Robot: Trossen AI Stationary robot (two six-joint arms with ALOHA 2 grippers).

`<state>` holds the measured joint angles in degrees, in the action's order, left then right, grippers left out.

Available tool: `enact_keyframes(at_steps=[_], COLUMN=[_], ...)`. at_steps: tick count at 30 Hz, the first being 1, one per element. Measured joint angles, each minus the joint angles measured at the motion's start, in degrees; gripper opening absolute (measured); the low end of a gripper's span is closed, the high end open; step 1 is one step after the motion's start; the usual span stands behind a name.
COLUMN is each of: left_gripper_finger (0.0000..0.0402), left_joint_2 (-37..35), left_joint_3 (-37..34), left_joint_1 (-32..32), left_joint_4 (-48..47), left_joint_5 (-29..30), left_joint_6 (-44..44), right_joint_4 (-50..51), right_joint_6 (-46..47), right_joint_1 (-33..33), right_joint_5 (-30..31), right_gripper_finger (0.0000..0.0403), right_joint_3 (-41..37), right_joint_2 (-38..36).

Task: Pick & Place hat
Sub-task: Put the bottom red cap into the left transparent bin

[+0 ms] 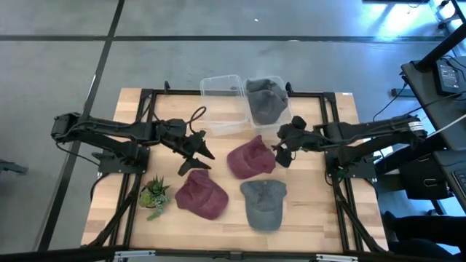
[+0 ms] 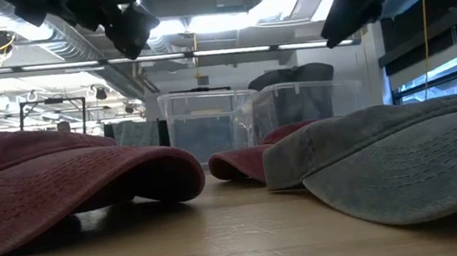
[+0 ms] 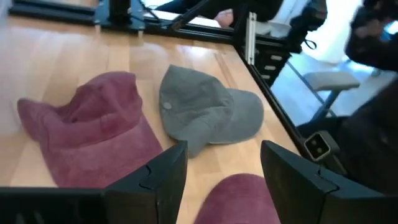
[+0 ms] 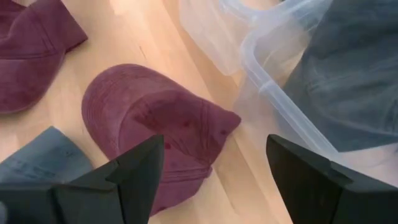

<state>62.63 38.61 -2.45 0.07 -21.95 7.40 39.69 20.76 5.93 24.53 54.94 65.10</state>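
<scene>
Three caps lie flat on the wooden table: a maroon cap [image 1: 251, 156] in the middle, a second maroon cap [image 1: 202, 195] nearer and to its left, and a grey cap [image 1: 263, 204] at the near side. A dark grey cap [image 1: 267, 102] sits inside the right clear bin. My left gripper [image 1: 196, 156] hovers open above the table, left of the middle maroon cap and over the nearer maroon cap's [image 3: 239, 199] far edge. My right gripper [image 1: 282, 149] hangs open just right of the middle maroon cap [image 4: 165, 134], beside the bin [image 4: 273, 68]. Neither touches anything.
Two clear plastic bins stand side by side at the far edge; the left one [image 1: 222, 91] holds nothing. A small potted plant [image 1: 154, 195] stands near the table's left near corner. Black frame rails run along the table's sides. Bare wood shows left of the bins.
</scene>
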Motion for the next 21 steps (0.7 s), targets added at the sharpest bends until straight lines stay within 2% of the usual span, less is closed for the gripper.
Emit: enact_keyframes(at_steps=[3, 7, 10, 14, 16, 21], left_gripper_finger=[0.0197, 0.0195, 0.0194, 0.0194, 0.0194, 0.0194], left_joint_2=[0.0, 0.0, 0.0, 1.5, 2.7, 6.7], left_joint_3=[0.0, 0.0, 0.5, 4.4, 6.0, 5.6], left_joint_1=[1.0, 3.2, 7.5, 13.9, 16.4, 20.2], left_joint_4=[-0.3, -2.2, -9.4, -27.3, -32.5, -34.5], left_joint_5=[0.4, 2.5, 8.1, 19.3, 23.4, 25.0], left_joint_6=[2.7, 15.5, 23.3, 34.0, 39.7, 50.1], right_joint_4=[-0.8, -1.1, -1.2, -1.2, -1.1, -0.8], right_joint_6=[-2.3, -6.7, -9.8, -12.4, -12.4, -12.4], right_joint_1=[0.0, 0.0, 0.0, -0.5, -1.0, -1.3], right_joint_5=[0.1, 1.7, 3.9, 7.0, 7.4, 7.4], right_gripper_finger=[0.028, 0.028, 0.028, 0.028, 0.028, 0.028], right_joint_3=[-0.9, -1.0, -1.0, -1.0, -1.0, -1.0], right_joint_2=[-0.5, -0.4, -0.4, -0.4, -0.4, -0.4])
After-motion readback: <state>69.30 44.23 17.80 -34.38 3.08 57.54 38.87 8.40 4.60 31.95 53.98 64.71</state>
